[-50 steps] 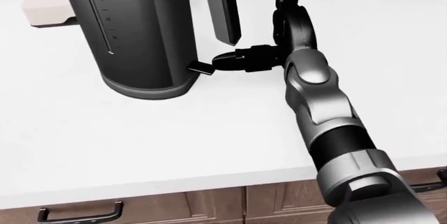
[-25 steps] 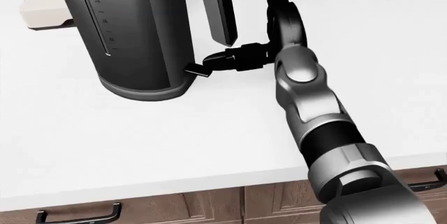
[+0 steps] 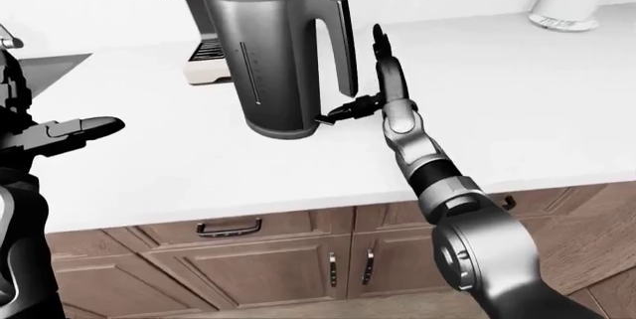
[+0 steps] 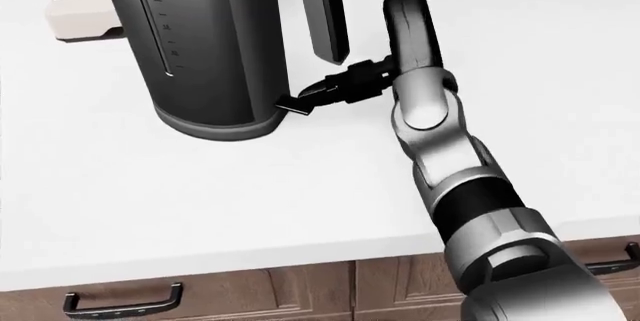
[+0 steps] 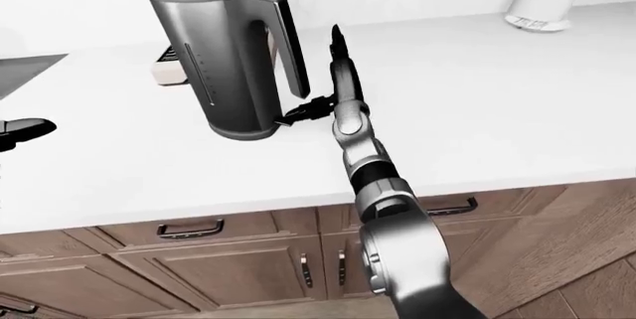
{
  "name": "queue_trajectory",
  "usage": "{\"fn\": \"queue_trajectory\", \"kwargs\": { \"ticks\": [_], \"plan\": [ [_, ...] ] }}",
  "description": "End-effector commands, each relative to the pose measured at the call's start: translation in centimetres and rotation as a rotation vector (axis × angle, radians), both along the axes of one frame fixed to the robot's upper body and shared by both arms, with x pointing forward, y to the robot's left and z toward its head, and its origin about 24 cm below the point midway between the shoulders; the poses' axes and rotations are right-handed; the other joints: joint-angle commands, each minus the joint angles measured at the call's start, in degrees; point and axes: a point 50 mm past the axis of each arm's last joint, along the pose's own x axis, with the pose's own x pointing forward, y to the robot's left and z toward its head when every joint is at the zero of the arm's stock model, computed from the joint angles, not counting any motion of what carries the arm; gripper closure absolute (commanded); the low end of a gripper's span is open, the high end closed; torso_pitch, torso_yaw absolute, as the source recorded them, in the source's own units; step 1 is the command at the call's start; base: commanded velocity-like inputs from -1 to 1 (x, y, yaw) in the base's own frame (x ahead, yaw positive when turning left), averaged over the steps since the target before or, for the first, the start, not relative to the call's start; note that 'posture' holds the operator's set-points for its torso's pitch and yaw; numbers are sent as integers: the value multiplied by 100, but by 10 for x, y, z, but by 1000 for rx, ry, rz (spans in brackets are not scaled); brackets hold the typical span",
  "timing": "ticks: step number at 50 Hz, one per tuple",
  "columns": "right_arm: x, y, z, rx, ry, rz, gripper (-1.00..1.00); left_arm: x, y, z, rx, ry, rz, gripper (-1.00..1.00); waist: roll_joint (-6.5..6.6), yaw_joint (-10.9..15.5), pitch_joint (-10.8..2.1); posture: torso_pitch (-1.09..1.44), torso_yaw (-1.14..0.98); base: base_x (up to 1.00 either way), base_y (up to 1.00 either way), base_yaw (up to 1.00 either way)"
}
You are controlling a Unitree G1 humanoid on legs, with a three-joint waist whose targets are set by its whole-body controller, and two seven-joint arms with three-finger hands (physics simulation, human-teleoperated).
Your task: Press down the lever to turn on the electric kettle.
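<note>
- The kettle (image 3: 274, 54) is standing upright on the white surface (image 3: 517, 103), toward the far edge and left of the middle in the left-eye view.
- The lever (image 4: 293, 103) is projecting from the foot of the kettle, below the lower end of the handle (image 3: 341, 39).
- The right hand (image 4: 385, 62) is reaching in beside the handle; its fingers are spread, two pointing up along the handle side.
- One dark finger (image 4: 345, 82) is extending sideways toward the lever, its tip touching or just beside the lever.
- The right forearm (image 4: 455, 178) is crossing the near edge of the surface from the lower right of the head view.
- The left hand (image 3: 69, 131) is hovering above the near left part of the surface, fingers extended and apart, holding nothing.
- A cream coffee machine (image 3: 203, 43) is standing just behind the kettle at the far edge.
- Wooden drawers (image 3: 229, 226) are showing below the near edge.
</note>
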Motion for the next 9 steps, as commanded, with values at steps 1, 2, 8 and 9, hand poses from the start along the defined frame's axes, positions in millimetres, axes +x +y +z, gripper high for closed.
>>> {"fn": "queue_trajectory", "kwargs": {
  "ticks": [1,2,8,9],
  "plan": [
    [1,1,8,-49,-21,2,-100,-6,-2,20,47,-82,3,-100,44,-10,-96,0,0,0,0,0],
    [1,1,7,-49,-21,2,-100,-6,-2,20,48,-81,2,-100,43,-9,-96,0,0,0,0,0],
    [1,1,8,-54,-24,0,-100,-6,-2,20,50,-81,3,-100,41,-6,-103,0,0,0,0,0],
    [1,1,8,-55,-23,0,-100,-6,-2,20,50,-81,4,-100,42,-6,-104,0,0,0,0,0]
  ]
}}
